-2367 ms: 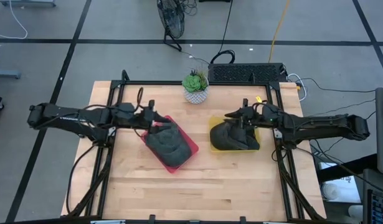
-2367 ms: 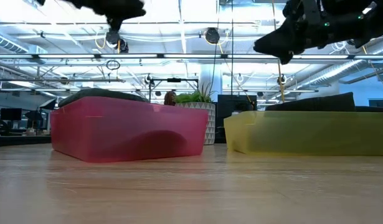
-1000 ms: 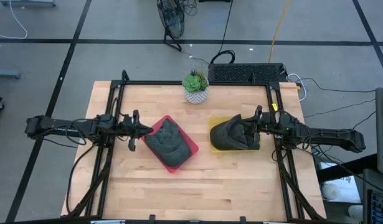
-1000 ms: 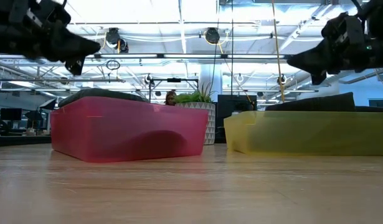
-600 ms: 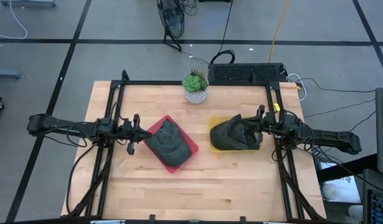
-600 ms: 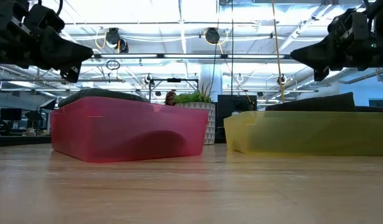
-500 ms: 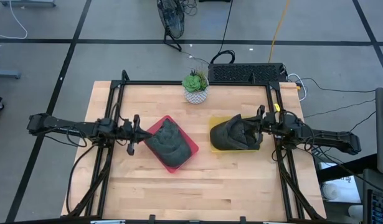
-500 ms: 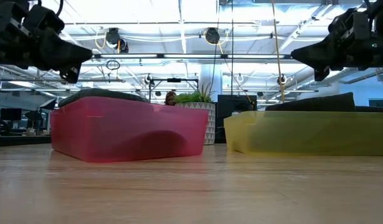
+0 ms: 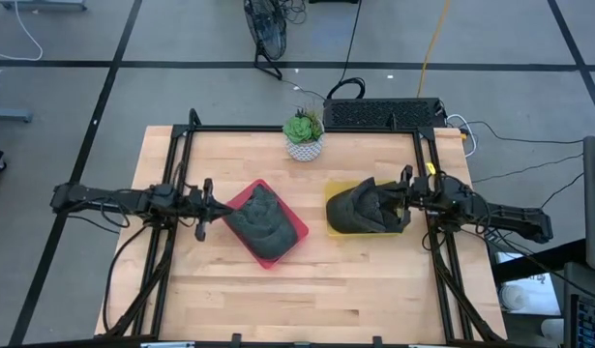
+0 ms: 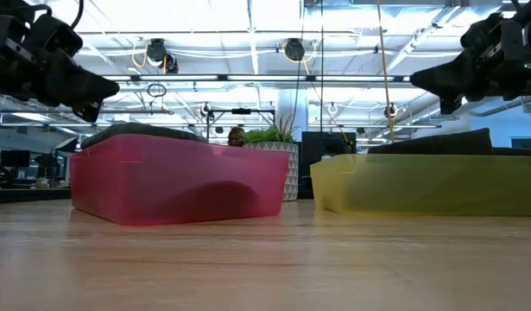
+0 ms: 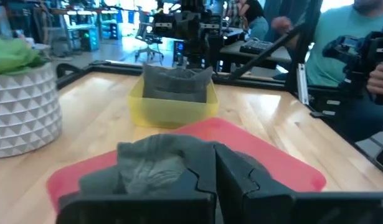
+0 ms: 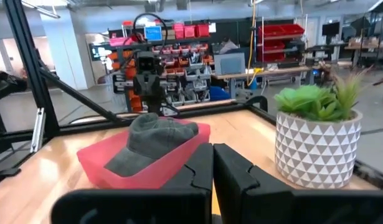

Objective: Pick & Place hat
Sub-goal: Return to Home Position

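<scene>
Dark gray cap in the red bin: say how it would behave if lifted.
The dark gray cap lies slumped and creased in the red bin, so its crown would probably flop and fold when pinched. It looks like soft cloth, likely light for its bulk. It mounds above the rim, so a sideways push might tip it out.

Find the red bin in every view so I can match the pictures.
High view: red bin left of picture centre, set askew.
Low view: red bin left of the yellow bin.
Left wrist view: red bin nearest, yellow bin behind it.
Right wrist view: red bin across the table, holding a grey cap.
Shared landmark: the potted plant, in all four.
</scene>
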Controlling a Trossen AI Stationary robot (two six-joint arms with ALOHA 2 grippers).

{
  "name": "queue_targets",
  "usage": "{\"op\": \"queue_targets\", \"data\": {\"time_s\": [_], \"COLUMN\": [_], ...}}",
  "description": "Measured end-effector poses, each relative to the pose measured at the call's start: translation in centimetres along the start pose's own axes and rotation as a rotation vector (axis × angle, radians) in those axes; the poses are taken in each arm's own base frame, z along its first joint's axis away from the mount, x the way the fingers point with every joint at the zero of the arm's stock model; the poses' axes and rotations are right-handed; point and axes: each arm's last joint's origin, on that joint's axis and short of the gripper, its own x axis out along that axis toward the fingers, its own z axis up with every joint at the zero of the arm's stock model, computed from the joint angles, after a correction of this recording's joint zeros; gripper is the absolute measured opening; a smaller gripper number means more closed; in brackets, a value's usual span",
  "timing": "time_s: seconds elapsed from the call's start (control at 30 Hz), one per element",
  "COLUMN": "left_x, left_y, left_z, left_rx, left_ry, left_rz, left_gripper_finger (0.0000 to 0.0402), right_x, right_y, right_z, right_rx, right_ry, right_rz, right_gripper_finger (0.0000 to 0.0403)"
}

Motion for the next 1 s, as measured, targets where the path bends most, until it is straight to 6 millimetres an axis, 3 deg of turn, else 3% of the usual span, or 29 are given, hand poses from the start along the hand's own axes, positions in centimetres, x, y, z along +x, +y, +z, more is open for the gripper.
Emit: {"op": "queue_targets", "data": {"time_s": [0.37, 1.0], "left_x": [-1.7, -1.2], "left_y": [0.2, 0.1], "left_z": [1.1, 0.6], "left_rx": [-0.004, 0.008], "left_ry": [-0.019, -0.09], "left_rz": [0.032, -0.009], "left_gripper_finger": [0.0006, 0.001], "right_x": [-0.3, -0.2], "right_y": [0.0, 0.0], "right_z": [-0.7, -0.6], "right_rx": [-0.009, 0.007], "right_ry": [0.078, 0.053], "right_rz": [0.002, 0.017], "right_gripper_finger": [0.0, 0.0]}}
